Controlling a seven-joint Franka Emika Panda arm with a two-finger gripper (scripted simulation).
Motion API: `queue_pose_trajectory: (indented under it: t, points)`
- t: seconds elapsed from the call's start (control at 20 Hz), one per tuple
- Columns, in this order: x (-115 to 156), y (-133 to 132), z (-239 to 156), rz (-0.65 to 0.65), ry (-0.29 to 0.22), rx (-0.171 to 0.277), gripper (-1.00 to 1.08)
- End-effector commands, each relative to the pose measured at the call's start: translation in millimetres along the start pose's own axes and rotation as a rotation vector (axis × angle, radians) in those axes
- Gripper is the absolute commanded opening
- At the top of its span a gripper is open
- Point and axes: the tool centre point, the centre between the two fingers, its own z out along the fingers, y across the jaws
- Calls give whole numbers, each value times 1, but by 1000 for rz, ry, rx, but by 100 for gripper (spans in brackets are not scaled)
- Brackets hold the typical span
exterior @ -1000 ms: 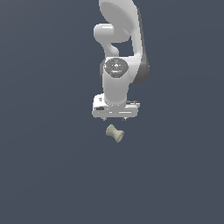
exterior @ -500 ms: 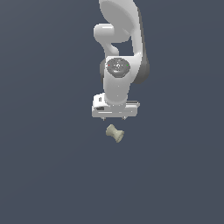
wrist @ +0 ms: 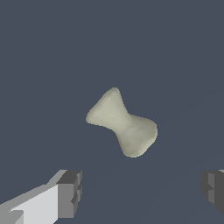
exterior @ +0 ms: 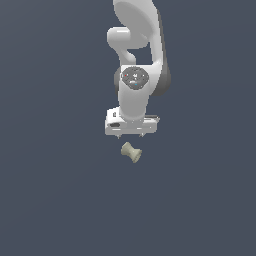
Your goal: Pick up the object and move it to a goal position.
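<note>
**Gripper waits open above the spool**

Compared with one second ago, almost nothing is different: the gripper (exterior: 130, 135) remains at the same height and the cream spool (exterior: 131, 152) lies in the same place on the dark floor (exterior: 55, 200), just under the fingertips. In the wrist view the jaws stand wide apart, holding nothing, and the spool (wrist: 122, 123) is not between them. I judge the descent is not begun.

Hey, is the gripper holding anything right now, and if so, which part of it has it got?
Nothing is held. The gripper is open, its fingers spread wide, and the spool-shaped object lies apart from them, untouched.
</note>
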Motion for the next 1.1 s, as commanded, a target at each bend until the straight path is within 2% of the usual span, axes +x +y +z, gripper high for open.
queue_pose_trajectory:
  t: [0.0,0.4,1.05]
  points:
    - [1,0,1,-23,2,0,100]
    - [5,-1,7,-160,13,0,100]
    - [17,-3,22,-506,45,-2,100]
